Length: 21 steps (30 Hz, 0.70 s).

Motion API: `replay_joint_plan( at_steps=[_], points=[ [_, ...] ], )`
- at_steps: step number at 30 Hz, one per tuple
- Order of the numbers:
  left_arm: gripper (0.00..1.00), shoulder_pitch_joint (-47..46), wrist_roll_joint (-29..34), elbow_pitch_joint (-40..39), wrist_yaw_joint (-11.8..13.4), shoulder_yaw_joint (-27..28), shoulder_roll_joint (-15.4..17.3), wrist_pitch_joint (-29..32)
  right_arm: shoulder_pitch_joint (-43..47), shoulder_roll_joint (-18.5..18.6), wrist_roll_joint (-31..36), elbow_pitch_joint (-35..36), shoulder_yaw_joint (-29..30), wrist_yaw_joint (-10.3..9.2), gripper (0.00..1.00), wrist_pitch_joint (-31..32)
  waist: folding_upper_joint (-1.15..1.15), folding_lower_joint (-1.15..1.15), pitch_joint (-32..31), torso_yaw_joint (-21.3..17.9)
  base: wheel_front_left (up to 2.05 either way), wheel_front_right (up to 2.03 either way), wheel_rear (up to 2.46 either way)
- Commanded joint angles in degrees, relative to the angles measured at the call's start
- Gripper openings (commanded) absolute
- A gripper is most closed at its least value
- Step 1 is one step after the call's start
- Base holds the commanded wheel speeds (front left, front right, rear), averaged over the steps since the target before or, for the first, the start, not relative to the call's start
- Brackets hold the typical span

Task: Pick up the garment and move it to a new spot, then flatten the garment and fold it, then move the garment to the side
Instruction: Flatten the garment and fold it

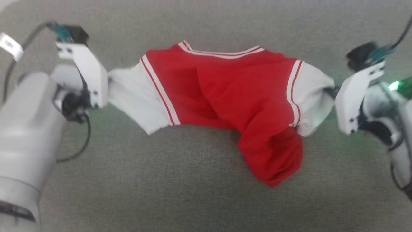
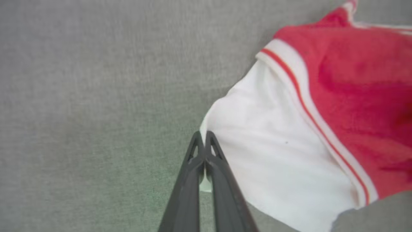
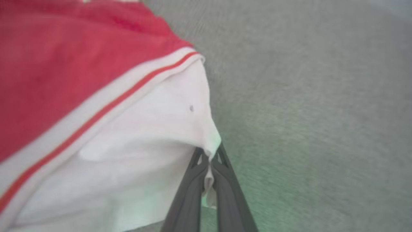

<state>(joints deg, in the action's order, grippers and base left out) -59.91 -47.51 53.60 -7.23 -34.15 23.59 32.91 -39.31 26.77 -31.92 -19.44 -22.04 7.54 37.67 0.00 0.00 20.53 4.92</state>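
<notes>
Your left claw (image 2: pixel 202 139) and right claw (image 3: pixel 210 155) pinch the limp, sagging red jersey (image 1: pixel 225 93) by its white sleeve ends, mid-frame.

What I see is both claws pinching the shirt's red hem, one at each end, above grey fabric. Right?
Not the red hem: each gripper pinches a white sleeve of the garment. The left wrist view shows the left gripper doing so, the right wrist view the right gripper.
</notes>
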Motion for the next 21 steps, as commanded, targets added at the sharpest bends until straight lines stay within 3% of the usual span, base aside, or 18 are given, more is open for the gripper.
replay_joint_plan(
  at_steps=[1, 7, 14, 21],
  points=[
    [0.0, -2.3, -0.5, -0.3, 0.3, 0.5, 0.6, -0.3, -1.4, 0.3, -1.3, 0.9, 0.3, -0.06, 0.0, 0.7, 0.0, 0.0, -1.6, -0.6, 0.0, 0.0, 0.0],
    [0.0, -7.5, 0.7, -2.4, 0.2, 0.5, 2.0, 0.2, -5.5, 3.0, -4.2, 4.0, 0.0, -0.07, 0.0, 1.1, 0.0, 0.0, -6.0, -2.1, 0.0, 0.0, 0.0],
    [0.0, -12.3, 0.4, -5.6, 2.1, 2.0, 4.2, 0.7, -12.8, 2.9, -5.4, 5.0, -2.6, -0.06, 0.0, -2.8, 0.0, 0.0, -12.0, -5.0, 0.0, 0.0, 0.0],
    [0.0, -15.8, 0.7, -9.7, 4.3, 3.0, 6.7, 2.1, -20.7, 1.2, -6.3, 1.6, -4.2, -0.07, 0.0, -7.4, 0.0, 0.0, -15.3, -6.9, 0.0, 0.0, 0.0]
  ],
)
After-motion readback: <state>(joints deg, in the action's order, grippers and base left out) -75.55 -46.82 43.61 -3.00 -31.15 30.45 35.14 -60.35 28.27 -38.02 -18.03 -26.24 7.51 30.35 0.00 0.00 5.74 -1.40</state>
